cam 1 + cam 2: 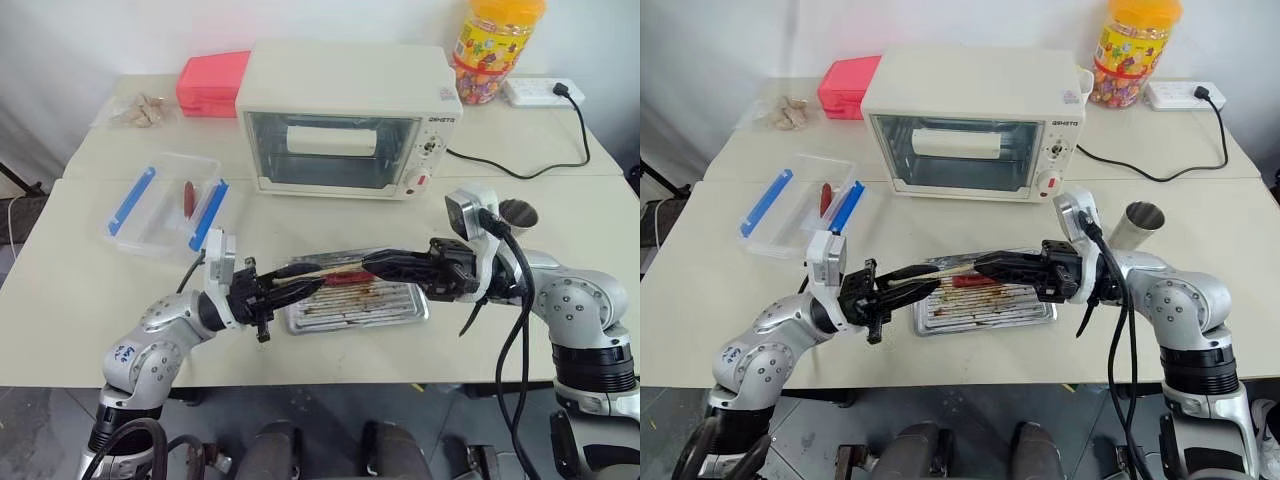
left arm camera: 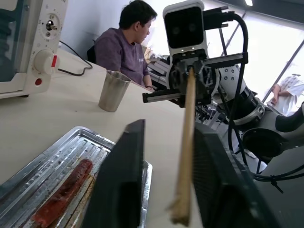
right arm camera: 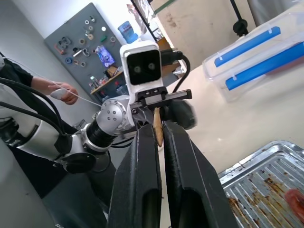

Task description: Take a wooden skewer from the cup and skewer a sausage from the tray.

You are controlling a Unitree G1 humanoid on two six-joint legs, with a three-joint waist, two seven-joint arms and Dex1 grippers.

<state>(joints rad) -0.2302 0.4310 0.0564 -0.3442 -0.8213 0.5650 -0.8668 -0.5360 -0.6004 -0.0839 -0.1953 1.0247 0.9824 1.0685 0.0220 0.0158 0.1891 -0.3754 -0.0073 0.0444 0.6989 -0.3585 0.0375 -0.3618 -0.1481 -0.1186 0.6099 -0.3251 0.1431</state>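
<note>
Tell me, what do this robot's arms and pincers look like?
Both arms are silver-grey metal with rounded joints and black rings. Each ends in two flat black fingers: the left gripper and right gripper. A white boxy camera sits on each wrist. Black cables loop along the right arm; the left shoulder carries a blue-marked sticker.

Arms: silver-grey jointed housings, round shoulder caps | left gripper (image 1: 290,280) and right gripper (image 1: 375,266): black fingers | wrists: white box cameras | cables: black, looping along right forearm | left shoulder: blue sticker
</note>
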